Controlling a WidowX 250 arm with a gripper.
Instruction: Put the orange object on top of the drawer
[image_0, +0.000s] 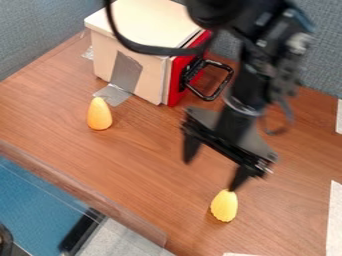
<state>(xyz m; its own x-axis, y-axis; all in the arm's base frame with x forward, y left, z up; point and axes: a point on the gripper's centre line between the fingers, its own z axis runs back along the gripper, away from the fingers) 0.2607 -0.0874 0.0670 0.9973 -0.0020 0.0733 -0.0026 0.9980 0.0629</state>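
Orange object (99, 114): seen on the wooden table (143, 155), just beside the grey tape (117, 95).
Gripper (212, 174): held above the table — jaws spread wide, nothing gripped.
Yellow object (224, 205): seen beneath one fingertip — whether it is touched cannot be told.
Drawer (176, 82): fronted in red, fitted with a black handle (222, 90).

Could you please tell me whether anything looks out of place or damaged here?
Only the grey tape stands out: it runs down the side of the drawer box onto the table, which looks makeshift but is probably deliberate. I see no spill or damage.
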